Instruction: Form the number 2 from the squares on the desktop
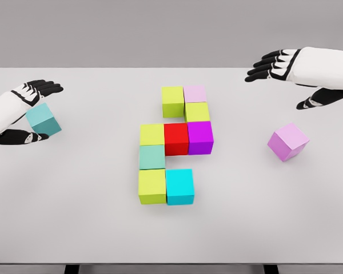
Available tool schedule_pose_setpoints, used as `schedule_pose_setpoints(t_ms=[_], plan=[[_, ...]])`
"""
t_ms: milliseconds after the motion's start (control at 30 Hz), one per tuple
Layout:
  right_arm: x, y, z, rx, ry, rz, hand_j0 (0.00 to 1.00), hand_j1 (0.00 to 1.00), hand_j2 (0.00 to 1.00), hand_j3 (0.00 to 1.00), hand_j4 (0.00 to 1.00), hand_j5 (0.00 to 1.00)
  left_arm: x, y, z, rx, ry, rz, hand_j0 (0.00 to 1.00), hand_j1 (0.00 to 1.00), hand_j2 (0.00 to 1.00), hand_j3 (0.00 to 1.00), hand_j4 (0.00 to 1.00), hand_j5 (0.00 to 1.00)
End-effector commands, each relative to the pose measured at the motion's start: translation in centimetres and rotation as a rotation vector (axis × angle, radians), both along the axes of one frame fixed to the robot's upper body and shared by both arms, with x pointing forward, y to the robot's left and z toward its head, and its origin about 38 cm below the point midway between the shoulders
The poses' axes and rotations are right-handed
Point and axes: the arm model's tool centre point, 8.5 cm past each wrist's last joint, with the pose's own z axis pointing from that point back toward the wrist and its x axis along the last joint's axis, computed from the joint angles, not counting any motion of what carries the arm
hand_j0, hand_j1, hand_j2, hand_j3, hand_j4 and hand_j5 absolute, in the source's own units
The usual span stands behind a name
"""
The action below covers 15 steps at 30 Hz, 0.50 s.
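Nine cubes sit joined mid-table (74,228), from a lime-green cube (172,101) at top to a cyan cube (179,186) at bottom. Left hand (23,111) grasps a teal cube (43,119); right hand (297,71) hovers, fingers spread, beyond a tilted lilac cube (287,141).

The scene is lit evenly and brightly, with no glare seen on the white table (74,228). Only faint, soft shadows are cast beside the red cube (176,138) and its neighbours. Edges are rendered slightly soft; no distortion is noticed.
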Motion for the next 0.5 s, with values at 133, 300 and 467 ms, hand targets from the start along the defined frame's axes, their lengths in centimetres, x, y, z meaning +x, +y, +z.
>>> schedule_pose_setpoints(t_ms=[133,300,467], plan=[[-0.1,-0.3,0.4,-0.004,-0.009,-0.01,1.0,1.0,1.0,1.0,1.0,1.0,0.0,0.0,0.1,-0.007,-0.001,0.001,1.0,1.0,1.0,1.0,1.0,1.0],[-1.9,-3.3,1.8,-0.013,0.027,-0.063,1.0,1.0,1.0,1.0,1.0,1.0,0.1,0.2,0.5,-0.067,0.003,0.011,1.0,1.0,1.0,1.0,1.0,1.0],[-4.7,-5.2,4.3,0.231,0.191,-0.057,1.0,1.0,1.0,1.0,1.0,1.0,0.3,0.6,1.7,-0.302,0.043,0.035,1.0,1.0,1.0,1.0,1.0,1.0]])
